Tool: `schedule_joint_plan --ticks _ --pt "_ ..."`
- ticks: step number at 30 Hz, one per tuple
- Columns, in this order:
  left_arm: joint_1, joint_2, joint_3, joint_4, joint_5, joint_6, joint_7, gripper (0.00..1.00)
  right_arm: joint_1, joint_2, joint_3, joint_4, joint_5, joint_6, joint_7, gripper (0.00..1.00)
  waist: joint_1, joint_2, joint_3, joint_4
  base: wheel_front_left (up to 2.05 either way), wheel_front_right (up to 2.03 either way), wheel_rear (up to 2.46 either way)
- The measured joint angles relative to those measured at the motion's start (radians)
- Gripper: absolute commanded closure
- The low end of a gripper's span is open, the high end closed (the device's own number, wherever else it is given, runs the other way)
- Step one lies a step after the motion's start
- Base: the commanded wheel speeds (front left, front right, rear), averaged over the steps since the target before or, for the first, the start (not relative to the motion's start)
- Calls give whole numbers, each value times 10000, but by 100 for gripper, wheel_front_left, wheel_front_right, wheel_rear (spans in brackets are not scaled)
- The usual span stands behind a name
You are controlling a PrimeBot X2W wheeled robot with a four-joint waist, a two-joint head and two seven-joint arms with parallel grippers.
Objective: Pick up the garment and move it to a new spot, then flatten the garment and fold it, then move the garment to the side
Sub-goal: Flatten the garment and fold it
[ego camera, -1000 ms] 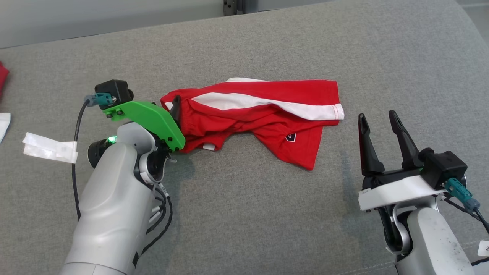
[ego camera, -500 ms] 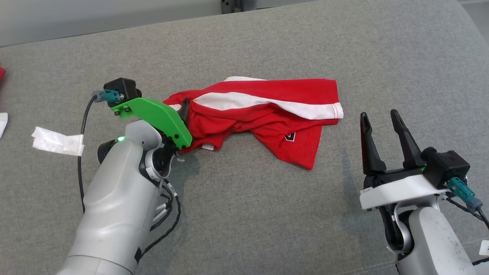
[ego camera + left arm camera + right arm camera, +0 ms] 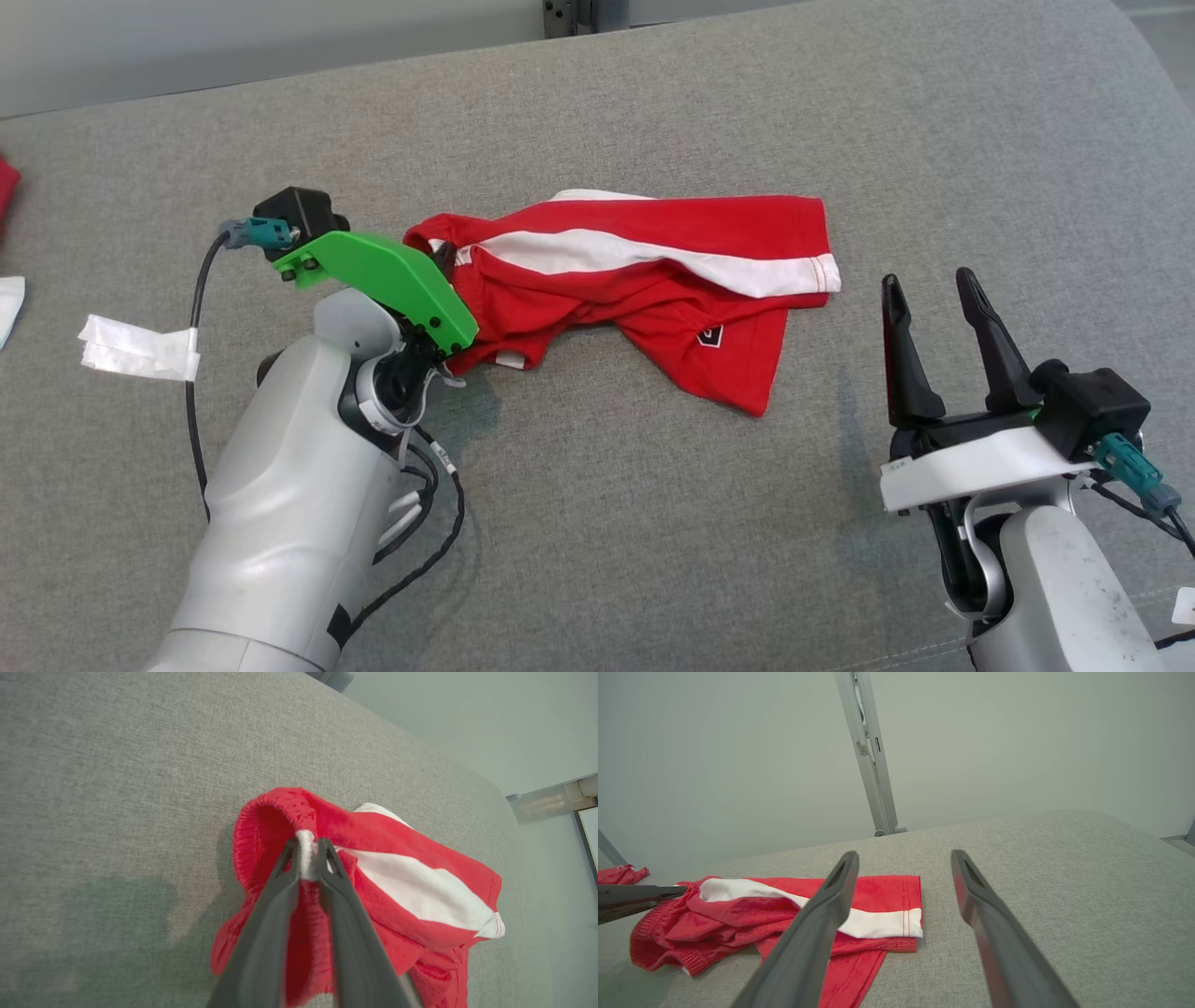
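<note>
Shorts lie crumpled mid-cushion, toward its far edge. Left gripper is pinched tight on the waistband. Right gripper is spread wide and empty, off their right end. Looks like pickup only: move, flatten, fold and set-aside all pending.

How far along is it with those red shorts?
Barely started. Nothing looks done: the red shorts lie crumpled on the grey cushion. In hand: the left jaws are shut on the waistband, ready for the pick-up. The right jaws stand open, apart from the cloth. Left: moving, flattening, folding, setting aside.
</note>
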Motion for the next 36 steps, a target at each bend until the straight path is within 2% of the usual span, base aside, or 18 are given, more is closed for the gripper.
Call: schedule_joint_plan --ticks 2,5,9,13,17,22,28,36 --pt "37 0 4 -113 -50 4 -134 100 0 0 -17 -2 0 0 0 0 0 0 -5 -11 0 0 0" --pt "128 0 -38 -332 -63 -46 -403 100 2 -2 -73 -6 0 0 0 0 0 0 -18 5 0 0 0" --pt "617 15 -169 -882 -27 -418 -769 100 28 0 -196 38 -12 0 0 0 0 0 -51 72 0 0 0" --pt "1305 184 -213 -1668 52 -566 -1216 100 16 -2 -447 468 -221 0 0 0 0 0 -69 201 0 0 0" --pt "1933 399 -182 -2504 104 -525 -1528 100 -300 -176 -685 1703 -493 0 0 0 0 0 -93 395 0 0 0" --pt "2427 485 -234 -3103 104 -345 -1446 100 -1196 -566 -443 3292 -468 0 15 0 0 0 -106 613 0 0 0" --pt "2638 506 -251 -3436 104 -180 -1446 100 -2379 -823 368 5112 -157 0 59 0 0 0 5 709 0 0 0" --pt "2764 510 -299 -3599 100 -96 -1434 100 -3515 -840 1471 6650 614 0 13 0 1 0 187 833 0 0 0"
